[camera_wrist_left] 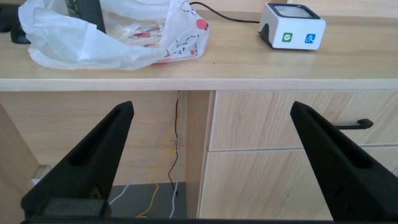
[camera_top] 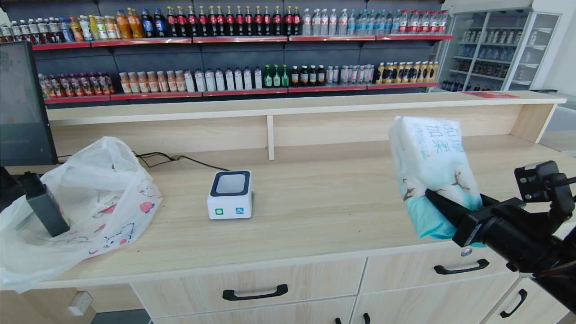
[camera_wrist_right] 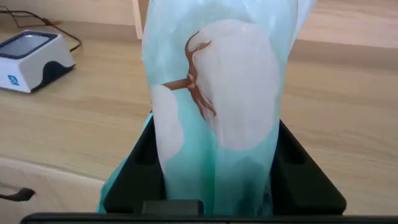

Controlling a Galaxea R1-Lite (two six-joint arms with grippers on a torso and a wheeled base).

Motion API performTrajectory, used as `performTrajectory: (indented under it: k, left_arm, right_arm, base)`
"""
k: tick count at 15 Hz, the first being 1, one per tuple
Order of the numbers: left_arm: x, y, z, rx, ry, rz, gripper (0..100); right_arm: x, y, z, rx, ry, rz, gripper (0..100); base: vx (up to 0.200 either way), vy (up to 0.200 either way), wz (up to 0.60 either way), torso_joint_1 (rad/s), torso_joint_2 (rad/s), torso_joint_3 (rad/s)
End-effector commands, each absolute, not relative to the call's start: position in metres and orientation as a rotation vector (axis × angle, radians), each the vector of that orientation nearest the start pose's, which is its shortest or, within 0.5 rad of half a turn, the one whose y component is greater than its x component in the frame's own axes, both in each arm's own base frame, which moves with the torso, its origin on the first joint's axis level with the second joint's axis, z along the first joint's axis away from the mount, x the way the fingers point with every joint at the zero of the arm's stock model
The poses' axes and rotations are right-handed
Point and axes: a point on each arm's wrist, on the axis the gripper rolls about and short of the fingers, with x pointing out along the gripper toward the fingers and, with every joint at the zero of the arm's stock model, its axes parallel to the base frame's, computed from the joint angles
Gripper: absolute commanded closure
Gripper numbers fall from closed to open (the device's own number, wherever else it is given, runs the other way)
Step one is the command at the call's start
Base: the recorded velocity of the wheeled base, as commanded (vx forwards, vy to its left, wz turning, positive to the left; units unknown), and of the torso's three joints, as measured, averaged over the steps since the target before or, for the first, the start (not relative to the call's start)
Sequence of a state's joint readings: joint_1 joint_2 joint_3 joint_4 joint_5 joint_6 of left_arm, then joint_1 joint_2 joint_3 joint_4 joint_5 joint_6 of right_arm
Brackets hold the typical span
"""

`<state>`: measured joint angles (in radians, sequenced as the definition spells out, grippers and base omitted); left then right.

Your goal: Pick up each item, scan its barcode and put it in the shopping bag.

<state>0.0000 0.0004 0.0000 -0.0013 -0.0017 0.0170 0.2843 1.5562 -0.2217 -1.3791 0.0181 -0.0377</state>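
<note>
Wooden worktop (camera_top: 324,216), drink shelves (camera_top: 234,40) behind: scanner (camera_top: 230,194) centre, shopping bag (camera_top: 103,189) left, tissue pack (camera_top: 427,157) aloft right. Left wrist: left jaws gaping before the drawers (camera_wrist_left: 280,124). Right wrist: right jaws clenched on the tissue pack.

- At the head view's left edge, the shopping bag (camera_top: 103,189) is cut off.
- The tissue pack (camera_top: 429,157) has its lower end hidden inside the right gripper (camera_wrist_right: 214,162).
- On the back shelves, the bottles (camera_top: 225,22) carry labels too small to tell.
</note>
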Motion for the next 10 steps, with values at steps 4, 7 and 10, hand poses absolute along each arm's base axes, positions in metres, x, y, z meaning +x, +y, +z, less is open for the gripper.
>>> performTrajectory:
  k: [4,7,10]
  left_arm:
    - [-0.023,0.000,0.076,0.017,-0.002,-0.002,0]
    - [-0.023,0.000,0.076,0.017,-0.002,-0.002,0]
    - [-0.023,0.000,0.076,0.017,-0.002,-0.002,0]
  right_arm:
    - [0.230,0.078,0.171,-0.009,-0.150,0.182,100]
    - [0.240,0.090,0.173,0.021,-0.245,0.207,100]
    - [0.241,0.097,0.169,0.023,-0.236,0.232,100]
  base:
    - [0.000,0.000,0.00,0.000,0.00,0.000]
    - [0.000,0.000,0.00,0.000,0.00,0.000]
    - [0.000,0.000,0.00,0.000,0.00,0.000]
